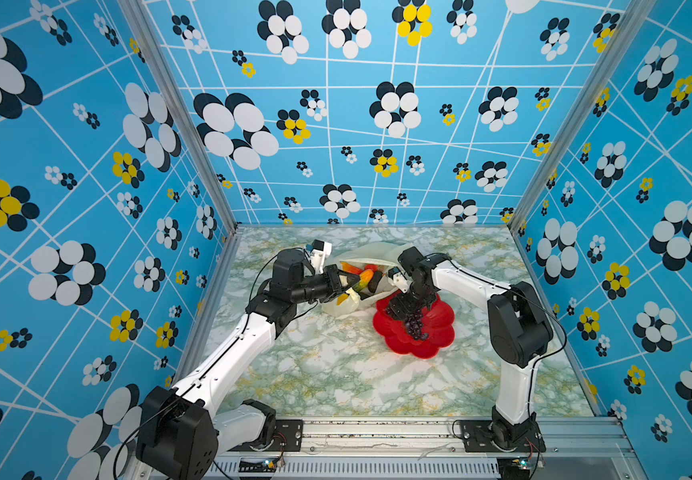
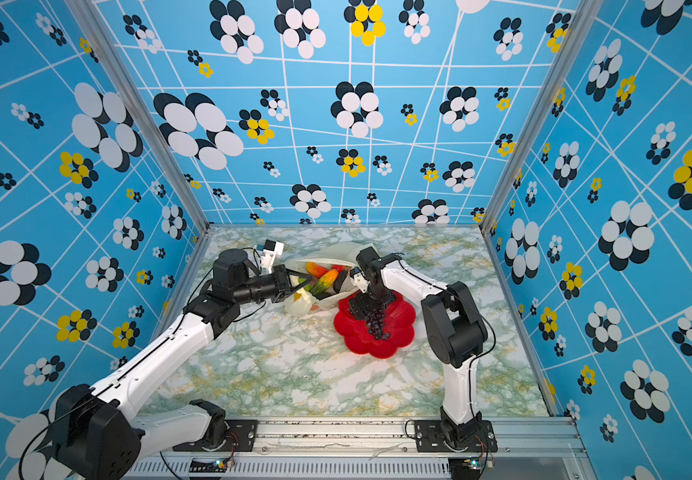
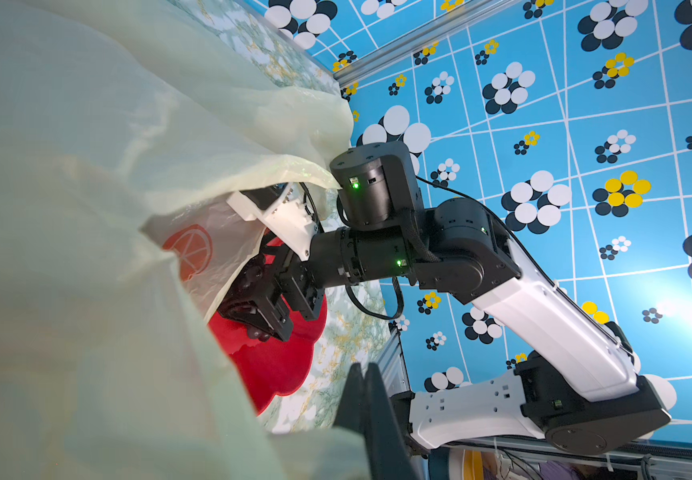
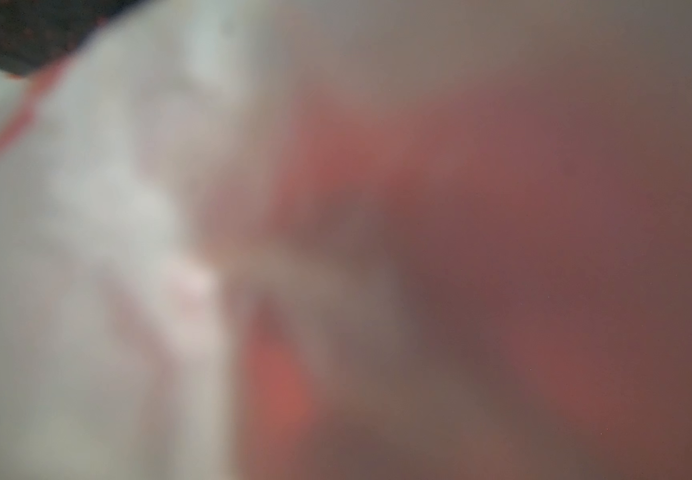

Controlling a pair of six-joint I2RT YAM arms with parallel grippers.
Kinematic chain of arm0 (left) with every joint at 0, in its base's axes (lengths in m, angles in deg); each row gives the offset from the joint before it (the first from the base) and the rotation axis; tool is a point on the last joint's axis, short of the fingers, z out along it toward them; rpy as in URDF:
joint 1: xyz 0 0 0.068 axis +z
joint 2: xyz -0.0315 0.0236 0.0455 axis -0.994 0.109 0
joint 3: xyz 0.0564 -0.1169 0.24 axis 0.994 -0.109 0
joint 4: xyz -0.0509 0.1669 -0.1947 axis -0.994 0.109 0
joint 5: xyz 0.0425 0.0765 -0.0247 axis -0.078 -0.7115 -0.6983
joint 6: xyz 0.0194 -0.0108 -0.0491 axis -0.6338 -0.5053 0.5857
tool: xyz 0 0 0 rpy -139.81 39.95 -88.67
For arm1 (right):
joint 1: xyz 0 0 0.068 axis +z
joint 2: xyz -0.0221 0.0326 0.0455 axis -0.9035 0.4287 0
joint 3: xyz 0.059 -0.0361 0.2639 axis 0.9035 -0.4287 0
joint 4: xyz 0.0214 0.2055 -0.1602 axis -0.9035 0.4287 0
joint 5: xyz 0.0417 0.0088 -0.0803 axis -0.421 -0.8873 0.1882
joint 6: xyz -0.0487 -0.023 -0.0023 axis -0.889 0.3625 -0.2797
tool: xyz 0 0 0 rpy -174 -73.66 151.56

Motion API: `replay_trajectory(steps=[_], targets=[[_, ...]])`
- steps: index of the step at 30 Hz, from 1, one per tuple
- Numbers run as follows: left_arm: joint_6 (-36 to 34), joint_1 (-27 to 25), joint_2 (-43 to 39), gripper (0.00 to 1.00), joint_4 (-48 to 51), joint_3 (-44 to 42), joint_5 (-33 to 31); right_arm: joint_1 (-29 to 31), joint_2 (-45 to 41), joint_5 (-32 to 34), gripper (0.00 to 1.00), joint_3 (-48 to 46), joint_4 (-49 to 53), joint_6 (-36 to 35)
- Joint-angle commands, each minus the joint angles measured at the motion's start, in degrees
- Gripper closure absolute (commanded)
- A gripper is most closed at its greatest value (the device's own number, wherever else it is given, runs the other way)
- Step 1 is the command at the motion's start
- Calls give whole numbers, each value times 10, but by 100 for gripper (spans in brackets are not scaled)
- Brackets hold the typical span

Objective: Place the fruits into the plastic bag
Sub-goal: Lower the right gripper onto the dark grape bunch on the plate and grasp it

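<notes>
Reaching up from the lower left toward mid-frame with the left arm [image 1: 228, 365], left gripper [image 1: 350, 283] level and clamped tight. Bending in from the right edge with the right arm [image 1: 514, 332], right gripper [image 1: 403, 313] pointing downward, jaws spread.

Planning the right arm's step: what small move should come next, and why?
Probably shut the right gripper on the grapes: its jaws stand open, low over them, the only fruit left on the plate, while the left gripper holds the bag open.

One plastic bag [image 1: 371, 252], one red plate [image 1: 439, 334], one grape bunch [image 1: 415, 326], two robot arms [image 1: 230, 363] [image 1: 516, 374]
</notes>
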Motion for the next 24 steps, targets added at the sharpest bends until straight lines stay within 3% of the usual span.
replay_trajectory(steps=[1,5,10,13,24], targets=[[-12,6,-12,100,0,-12,10,13,-44,-71,2,-31,22,21],[-2,6,-9,100,-18,-17,11,14,-55,-67,2,-34,21,28],[5,6,-9,100,-25,-21,13,17,-34,46,1,-1,8,31],[-1,7,-18,100,-13,-22,10,18,-16,78,1,11,0,18],[-3,13,-25,100,-6,-26,12,21,54,33,1,52,8,4]])
